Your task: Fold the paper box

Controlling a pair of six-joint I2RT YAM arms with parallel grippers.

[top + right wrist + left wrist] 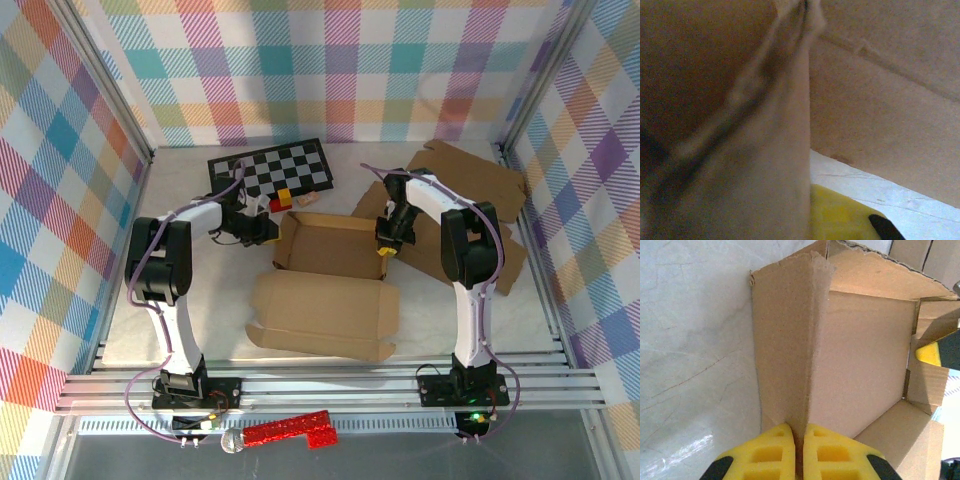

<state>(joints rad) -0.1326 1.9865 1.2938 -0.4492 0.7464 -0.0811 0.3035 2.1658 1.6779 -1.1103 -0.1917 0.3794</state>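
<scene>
While the left gripper (799, 440) and right gripper (386, 240) each pinch an opposite upright wall of the box (330, 255) in the middle of the table (225, 312), uneven pulling could tear the cardboard or flatten those walls.

Matt, fibrous brown cardboard box (860, 355); smooth, glossy, pale marbled tabletop (690, 340).

Nothing here can be read — no words, labels, brand names, numbers or signs. The paper box (335, 250) shows plain brown cardboard faces, and the checkerboard sheet (275, 168) on the surface carries just black and white squares, without letters or digits.
</scene>
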